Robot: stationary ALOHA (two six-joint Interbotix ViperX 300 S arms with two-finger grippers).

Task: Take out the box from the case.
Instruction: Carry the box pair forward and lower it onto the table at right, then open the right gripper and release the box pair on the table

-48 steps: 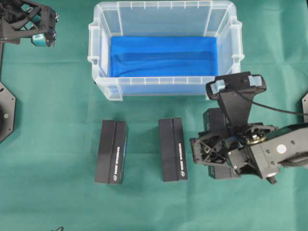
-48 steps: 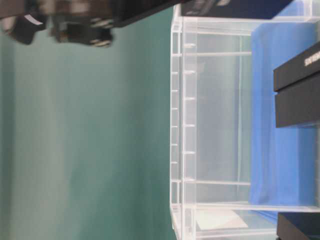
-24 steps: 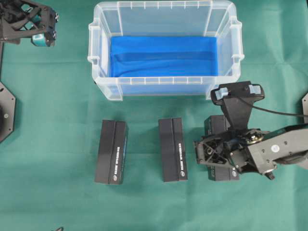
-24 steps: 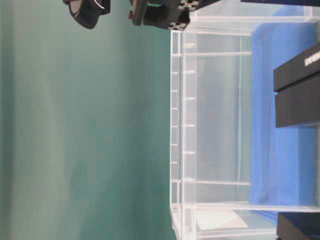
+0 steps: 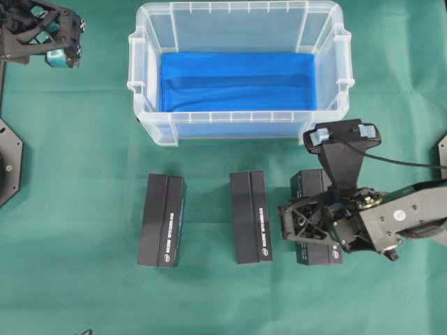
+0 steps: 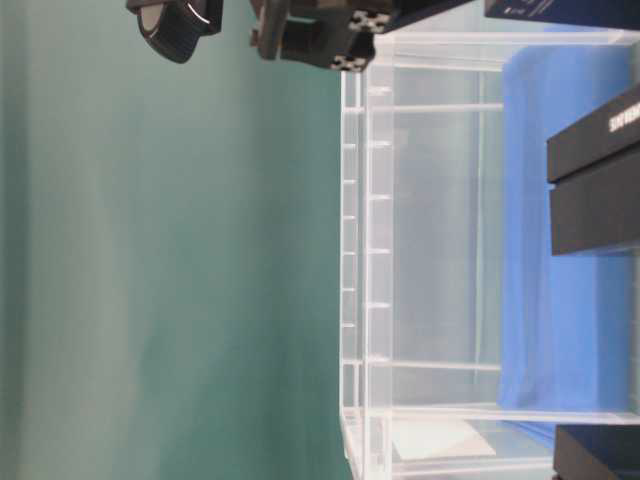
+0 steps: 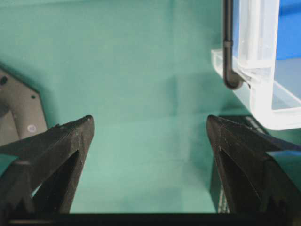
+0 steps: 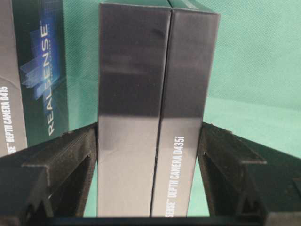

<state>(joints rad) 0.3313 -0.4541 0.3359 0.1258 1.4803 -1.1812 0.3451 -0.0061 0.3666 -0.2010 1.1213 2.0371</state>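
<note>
The black box (image 8: 155,113), long and slim with white lettering along its side, lay on the green desk (image 5: 84,181) just in front of the clear case (image 5: 150,129). The right end effector (image 8: 149,174) pointed down, fingers clenched on both its sides. The left end effector (image 7: 149,141) hung released, well apart.
</note>
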